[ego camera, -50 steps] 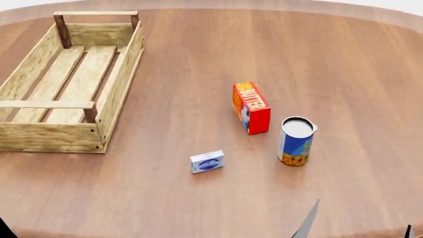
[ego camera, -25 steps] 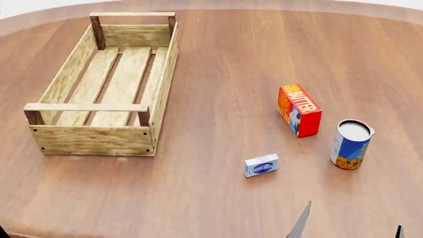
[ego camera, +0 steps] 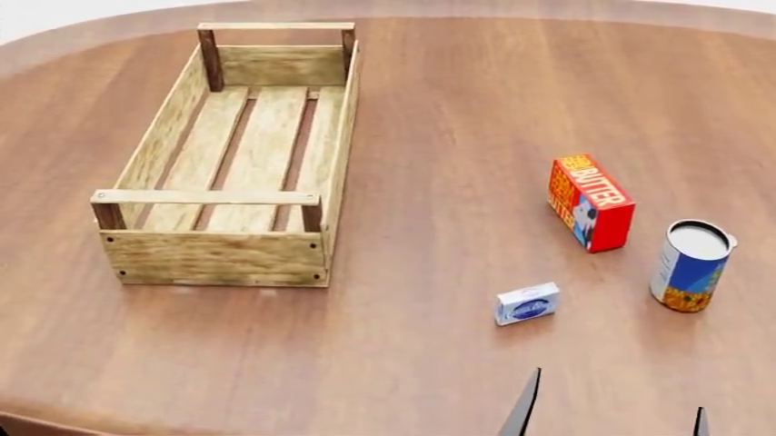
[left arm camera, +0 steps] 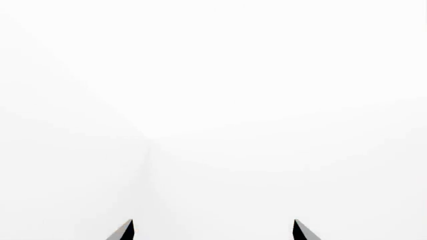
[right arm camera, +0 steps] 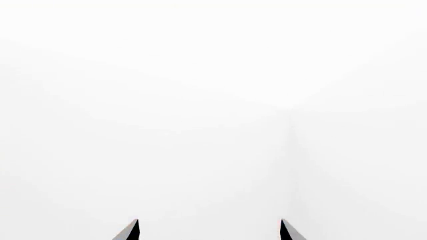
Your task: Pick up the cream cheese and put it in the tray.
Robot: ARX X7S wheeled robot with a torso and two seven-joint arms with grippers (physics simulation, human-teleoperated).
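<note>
The cream cheese [ego camera: 528,303], a small flat white-grey box with a blue oval logo, lies on the wooden table right of centre, near the front. The tray [ego camera: 236,154], a long crate of light wooden slats with dark corner posts, stands at the back left and holds nothing. My right gripper [ego camera: 612,409] is open at the head view's bottom edge, just in front of the cream cheese; only its fingertips show. In the right wrist view the gripper [right arm camera: 210,229] faces blank white. My left gripper [left arm camera: 213,229] is open, shows only in its wrist view and faces blank white.
A red-orange butter box [ego camera: 591,202] stands right of centre. A blue-orange can [ego camera: 691,266] stands to its right, near the view's edge. The round wooden table [ego camera: 412,118] curves away at the back and at the front left.
The head view has swung left: the tray, cream cheese, butter box and can have all shifted right in the picture. The right gripper's fingertips have shifted slightly left.
</note>
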